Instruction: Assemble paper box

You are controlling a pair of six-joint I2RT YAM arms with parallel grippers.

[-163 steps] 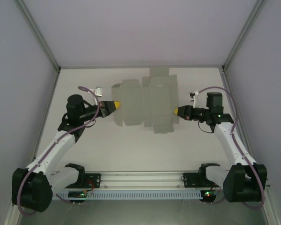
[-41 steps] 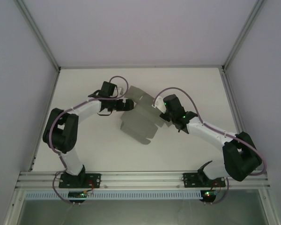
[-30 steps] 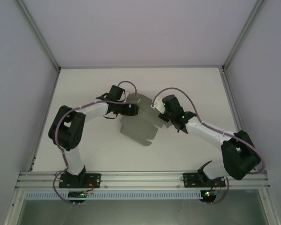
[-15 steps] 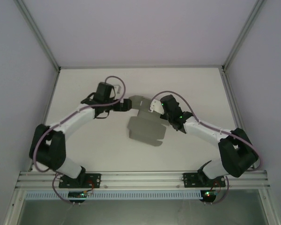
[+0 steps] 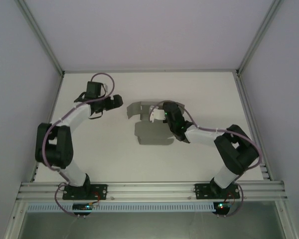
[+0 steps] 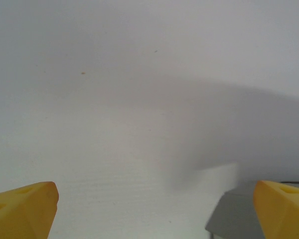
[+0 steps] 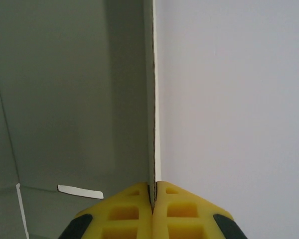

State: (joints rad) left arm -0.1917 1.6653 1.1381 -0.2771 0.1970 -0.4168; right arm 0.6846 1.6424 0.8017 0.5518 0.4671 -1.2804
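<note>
Seen from above, the paper box [image 5: 150, 133] lies partly folded near the middle of the tabletop [image 5: 99, 154]. The right end effector [image 5: 161, 114] is at the box's far right part, clenched on a raised cardboard wall. The left end effector [image 5: 117, 101] hangs released, well apart from the box, to its left and a little farther back.

In the left wrist view, the yellow fingertips [image 6: 22, 209] stand wide apart over bare tabletop.

In the right wrist view, the yellow pads [image 7: 134, 211] pinch a thin cardboard edge seen end-on. The box's grey panel spreads to the left of that edge, with bare tabletop to the right.
</note>
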